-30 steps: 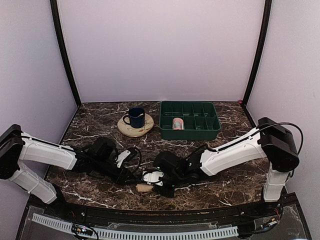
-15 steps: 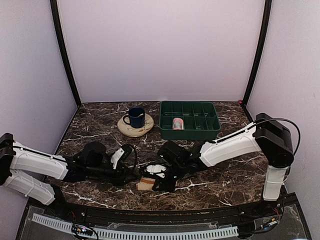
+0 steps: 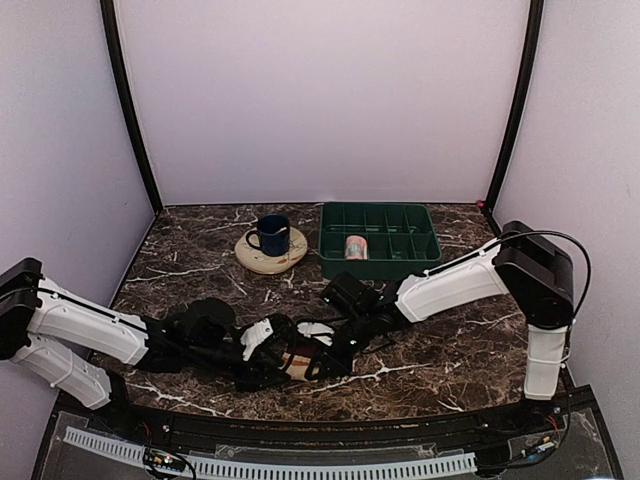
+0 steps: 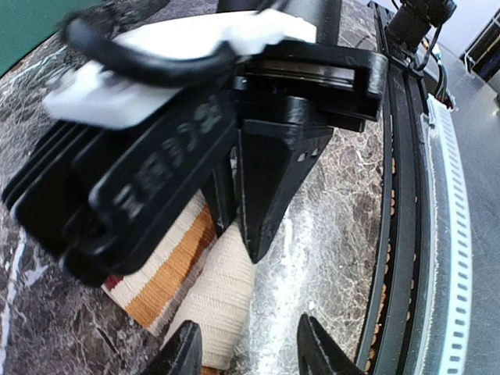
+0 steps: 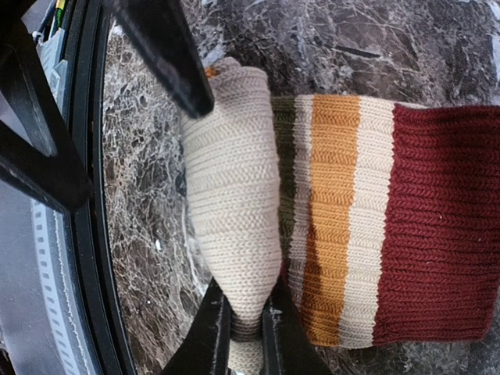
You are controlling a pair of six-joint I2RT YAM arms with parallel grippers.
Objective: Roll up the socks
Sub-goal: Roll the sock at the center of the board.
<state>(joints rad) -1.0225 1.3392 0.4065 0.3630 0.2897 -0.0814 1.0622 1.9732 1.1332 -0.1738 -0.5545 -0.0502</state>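
Observation:
A striped sock [image 5: 406, 219] in maroon, cream, orange and olive lies flat on the marble table near its front edge [image 3: 297, 362]. Its cream toe end [image 5: 234, 195] is folded up into a roll. My right gripper [image 5: 248, 344] is shut on the narrow tip of that roll and also shows in the top view [image 3: 322, 358]. My left gripper [image 4: 250, 351] is open, with the roll's cream end [image 4: 215, 301] just ahead between its tips. It faces the right gripper from the left [image 3: 262, 362]. Its black fingers [image 5: 168, 51] show in the right wrist view.
A green compartment tray [image 3: 380, 240] at the back holds one rolled sock [image 3: 355, 247]. A blue mug [image 3: 272, 234] stands on a round wooden coaster [image 3: 262, 260] to its left. The black front rail [image 4: 402, 234] runs close beside the sock.
My left gripper has moved right up to the sock's rolled end. My right gripper has stayed in place, still holding the sock.

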